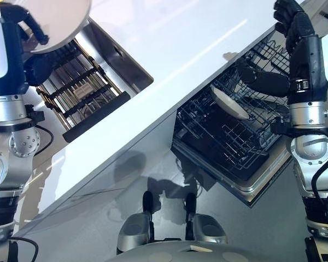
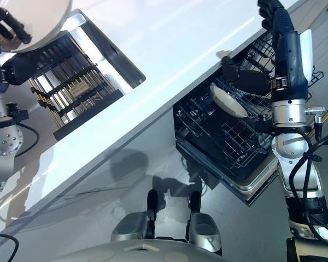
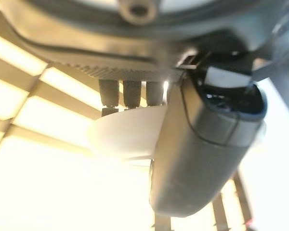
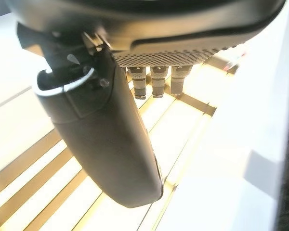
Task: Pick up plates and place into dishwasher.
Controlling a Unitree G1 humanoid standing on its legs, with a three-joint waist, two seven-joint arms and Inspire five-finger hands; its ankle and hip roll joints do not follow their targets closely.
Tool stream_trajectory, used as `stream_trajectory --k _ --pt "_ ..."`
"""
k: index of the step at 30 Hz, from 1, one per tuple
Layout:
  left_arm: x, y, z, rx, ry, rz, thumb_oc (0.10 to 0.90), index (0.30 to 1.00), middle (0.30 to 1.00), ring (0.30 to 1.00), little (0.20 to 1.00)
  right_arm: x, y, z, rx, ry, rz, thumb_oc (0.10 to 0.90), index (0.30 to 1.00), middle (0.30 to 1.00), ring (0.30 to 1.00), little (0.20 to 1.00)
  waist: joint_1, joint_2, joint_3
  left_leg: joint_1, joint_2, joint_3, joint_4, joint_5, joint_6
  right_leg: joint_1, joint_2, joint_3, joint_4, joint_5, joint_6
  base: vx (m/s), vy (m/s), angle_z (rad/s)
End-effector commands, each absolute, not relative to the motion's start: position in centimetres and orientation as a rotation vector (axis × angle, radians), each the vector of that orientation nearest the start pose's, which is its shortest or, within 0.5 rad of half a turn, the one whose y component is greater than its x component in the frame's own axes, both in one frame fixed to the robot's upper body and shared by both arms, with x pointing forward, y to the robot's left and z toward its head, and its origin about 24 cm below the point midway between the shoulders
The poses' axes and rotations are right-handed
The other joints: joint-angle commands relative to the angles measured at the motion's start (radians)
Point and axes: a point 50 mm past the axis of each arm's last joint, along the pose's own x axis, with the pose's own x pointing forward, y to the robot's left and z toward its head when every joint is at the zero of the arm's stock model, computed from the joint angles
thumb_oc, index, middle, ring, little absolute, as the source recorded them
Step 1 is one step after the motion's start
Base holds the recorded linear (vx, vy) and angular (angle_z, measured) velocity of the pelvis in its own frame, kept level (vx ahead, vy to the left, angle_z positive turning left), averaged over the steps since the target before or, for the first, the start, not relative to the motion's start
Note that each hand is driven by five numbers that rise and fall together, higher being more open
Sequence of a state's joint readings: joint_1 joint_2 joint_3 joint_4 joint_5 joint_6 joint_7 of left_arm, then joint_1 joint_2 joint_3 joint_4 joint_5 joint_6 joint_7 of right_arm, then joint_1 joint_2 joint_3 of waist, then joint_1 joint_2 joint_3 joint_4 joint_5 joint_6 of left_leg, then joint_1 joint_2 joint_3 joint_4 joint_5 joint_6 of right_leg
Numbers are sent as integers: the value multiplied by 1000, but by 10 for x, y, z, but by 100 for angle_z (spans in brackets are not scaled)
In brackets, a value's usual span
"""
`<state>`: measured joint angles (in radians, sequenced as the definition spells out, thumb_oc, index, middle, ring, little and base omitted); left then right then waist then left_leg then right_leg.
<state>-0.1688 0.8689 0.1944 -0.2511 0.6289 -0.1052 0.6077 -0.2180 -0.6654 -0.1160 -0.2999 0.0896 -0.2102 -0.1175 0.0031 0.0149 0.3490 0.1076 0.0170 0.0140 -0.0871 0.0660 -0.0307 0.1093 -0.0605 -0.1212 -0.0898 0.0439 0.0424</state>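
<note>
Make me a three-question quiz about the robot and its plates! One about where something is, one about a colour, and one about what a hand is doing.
1. Where is the plate that the robot is not holding?
A. in the sink
B. in the dishwasher rack
C. on the floor

2. What colour is the counter?
A. white
B. red
C. green

3. What is the left hand doing?
A. resting flat on the counter
B. hanging open with nothing in it
C. holding a plate above the sink

Answers:
1 B: a white plate stands tilted among the wires of the dishwasher rack.
2 A: the counter is plain white.
3 C: the left hand curls its fingers round the held plate, above the sink. The right hand is raised over the dishwasher.
</note>
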Motion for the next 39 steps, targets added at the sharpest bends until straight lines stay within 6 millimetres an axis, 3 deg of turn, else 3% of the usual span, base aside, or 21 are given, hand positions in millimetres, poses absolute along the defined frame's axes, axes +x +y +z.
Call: stream_trajectory --k 1,7,14,25,31,39 --pt "221 256 268 1284 -1205 668 100 300 300 300 200 235 -207 255 -574 -982 108 800 900 900 900 900 -2 -1 -233 -26 -91 9 121 -181 36 -22 79 -25 100 -143 -1 0 0 0" --pt "226 221 274 1163 -1273 377 100 300 300 300 200 231 -184 272 -764 -1124 135 800 900 900 900 900 -3 2 -255 -3 -83 7 64 -161 35 -20 75 -32 110 -149 11 0 0 0" --pt "234 195 281 1063 -1265 101 100 300 300 300 200 235 -179 290 -1064 -1250 -57 800 900 900 900 900 -14 2 -264 24 -82 7 23 -150 46 -22 71 -24 133 -158 21 0 5 0" --pt "233 185 296 1046 -1268 -24 100 300 300 300 200 234 -171 303 -1399 -1344 -176 800 900 900 900 900 -21 1 -269 25 -90 21 45 -167 68 -32 69 0 167 -166 25 1 17 -1" --pt "232 182 303 1088 -1297 -26 100 300 300 300 200 236 -164 305 -1536 -1239 -5 800 900 900 900 900 -19 -5 -276 29 -91 12 41 -166 72 -37 68 5 184 -174 27 0 0 0" --pt "231 180 302 1107 -1293 -70 100 300 300 300 200 235 -159 306 -1542 -1232 78 800 900 900 900 900 -12 -14 -282 26 -92 2 41 -162 72 -40 68 1 188 -172 26 0 0 0"
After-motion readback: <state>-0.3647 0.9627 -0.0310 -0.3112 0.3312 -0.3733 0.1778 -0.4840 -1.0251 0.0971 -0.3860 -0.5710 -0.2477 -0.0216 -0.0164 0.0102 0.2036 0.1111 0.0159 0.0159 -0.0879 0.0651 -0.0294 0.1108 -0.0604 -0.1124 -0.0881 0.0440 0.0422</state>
